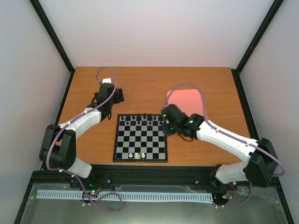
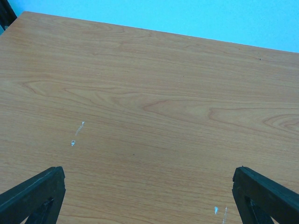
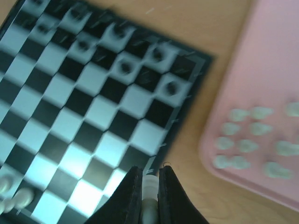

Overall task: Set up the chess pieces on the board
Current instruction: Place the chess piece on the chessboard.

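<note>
Right gripper (image 3: 149, 184) pinches a cream chess piece (image 3: 149, 207) — over the edge of the board (image 3: 93, 116).

Top: I look down from behind the arm bases (image 1: 88, 173), far off. Left wrist: close on worktop (image 2: 149, 102) wood. Right wrist: close, blurred, sharing chessboard (image 3: 93, 116) corner and pink tray (image 3: 261, 70).

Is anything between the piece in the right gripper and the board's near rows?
Nothing visible. The right gripper holds a white piece over the board's right edge; squares toward the near rows look bare. Black pieces stand on the far rows.
</note>
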You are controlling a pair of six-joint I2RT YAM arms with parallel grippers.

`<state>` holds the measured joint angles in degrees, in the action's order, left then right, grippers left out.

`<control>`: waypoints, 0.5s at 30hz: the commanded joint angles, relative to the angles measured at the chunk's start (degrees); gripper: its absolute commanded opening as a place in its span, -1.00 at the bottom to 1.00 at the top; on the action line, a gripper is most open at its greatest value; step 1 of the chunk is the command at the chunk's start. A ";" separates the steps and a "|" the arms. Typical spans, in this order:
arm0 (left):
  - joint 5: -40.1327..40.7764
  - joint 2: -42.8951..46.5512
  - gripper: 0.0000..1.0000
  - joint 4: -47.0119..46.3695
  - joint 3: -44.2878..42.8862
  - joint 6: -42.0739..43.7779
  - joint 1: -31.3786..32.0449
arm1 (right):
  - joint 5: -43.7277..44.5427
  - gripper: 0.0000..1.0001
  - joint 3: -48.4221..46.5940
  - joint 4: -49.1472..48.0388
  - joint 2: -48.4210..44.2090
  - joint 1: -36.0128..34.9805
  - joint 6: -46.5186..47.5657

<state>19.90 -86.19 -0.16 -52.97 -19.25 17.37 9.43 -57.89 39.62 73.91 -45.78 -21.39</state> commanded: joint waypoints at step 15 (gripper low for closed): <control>0.69 -1.49 0.99 -0.63 -2.10 1.15 0.12 | -9.78 -0.94 -0.78 -6.37 16.20 -22.36 0.11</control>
<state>20.34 -86.78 -0.12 -52.99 -19.22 17.37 0.71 -57.98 35.35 87.42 -66.08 -20.64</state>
